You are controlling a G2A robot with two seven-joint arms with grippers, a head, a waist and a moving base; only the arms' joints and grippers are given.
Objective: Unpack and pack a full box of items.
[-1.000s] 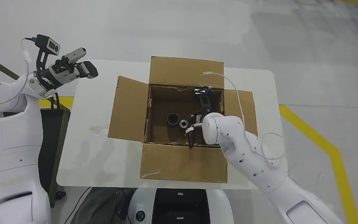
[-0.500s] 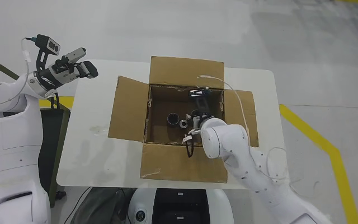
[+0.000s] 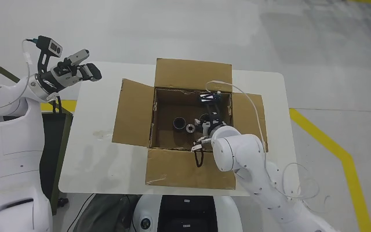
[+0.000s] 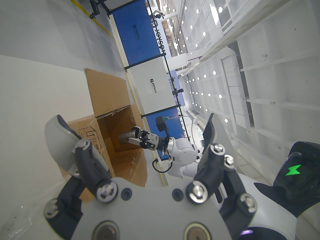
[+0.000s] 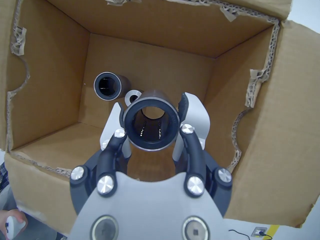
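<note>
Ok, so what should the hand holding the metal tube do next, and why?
Probably lift it straight up a little. The right gripper is shut on the metal tube with walls of the cardboard box all around, so rising first should keep it from bumping them or the other tube below.

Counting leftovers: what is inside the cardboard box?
A linear bearing and a small silver ring on the cardboard box floor. The right gripper, shut on a second bearing, covers the floor beneath it.
</note>
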